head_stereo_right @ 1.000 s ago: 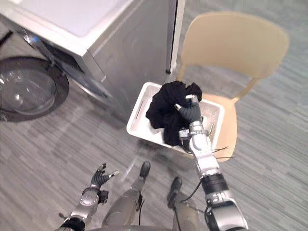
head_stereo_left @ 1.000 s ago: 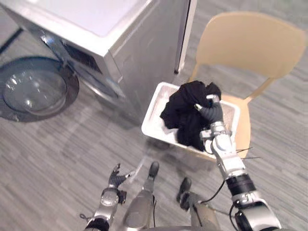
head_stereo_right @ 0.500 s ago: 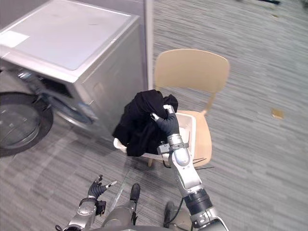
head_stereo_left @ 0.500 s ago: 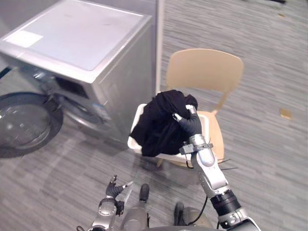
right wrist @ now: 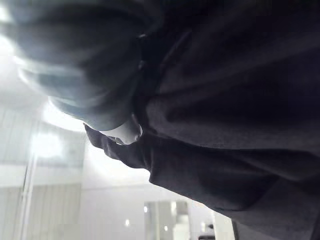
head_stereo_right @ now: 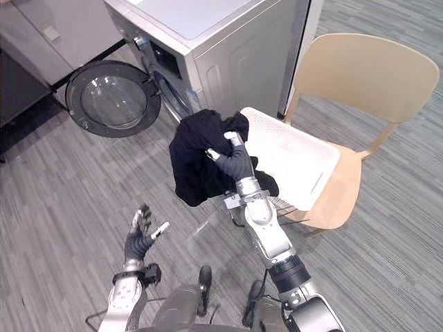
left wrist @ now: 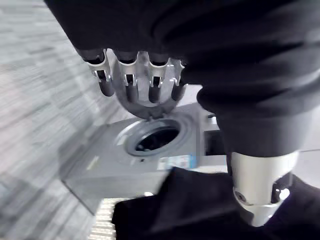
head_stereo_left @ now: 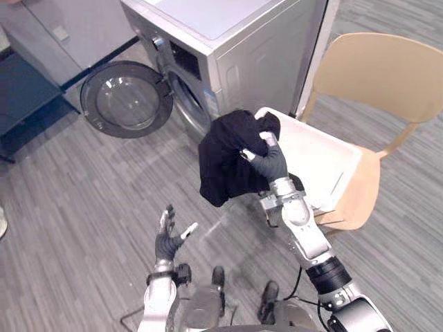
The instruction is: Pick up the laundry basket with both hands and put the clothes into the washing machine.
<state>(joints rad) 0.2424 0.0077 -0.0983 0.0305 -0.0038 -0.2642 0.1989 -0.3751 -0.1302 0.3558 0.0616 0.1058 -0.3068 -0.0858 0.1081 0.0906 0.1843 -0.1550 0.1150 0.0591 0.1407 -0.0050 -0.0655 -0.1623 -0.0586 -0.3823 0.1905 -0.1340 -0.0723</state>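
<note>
- At 10 o'clock in the eye views, the washer's round door [head_stereo_left: 124, 100] stands swung wide open over the floor [head_stereo_left: 90, 207].
- Washer [head_stereo_left: 235, 41]: at 12 o'clock, with its drum mouth facing 9 o'clock, just beside the door's hinge. The left wrist view shows that mouth past the fingers [left wrist: 135, 80].
- Left hand [head_stereo_left: 168, 235]: at 7 o'clock, low over the floor, palm inward with the fingers straight and spread. It is released and grasps nothing.
- Clothes [head_stereo_left: 225, 155]: a black bundle at the centre, hanging in the air from the right hand. It sits between the washer's front and the basket. Its top overlaps the basket's near corner, and I cannot tell whether they touch.
- Right hand [head_stereo_left: 266, 160]: at the bundle's 3 o'clock side, fingers clenched round the black cloth. The right wrist view shows dark folds pressed against it.
- Basket [head_stereo_left: 311, 155]: white, at 3 o'clock, resting on the chair seat.
- Chair [head_stereo_left: 387, 76]: tan, at 2 o'clock, close beside the washer's side.
</note>
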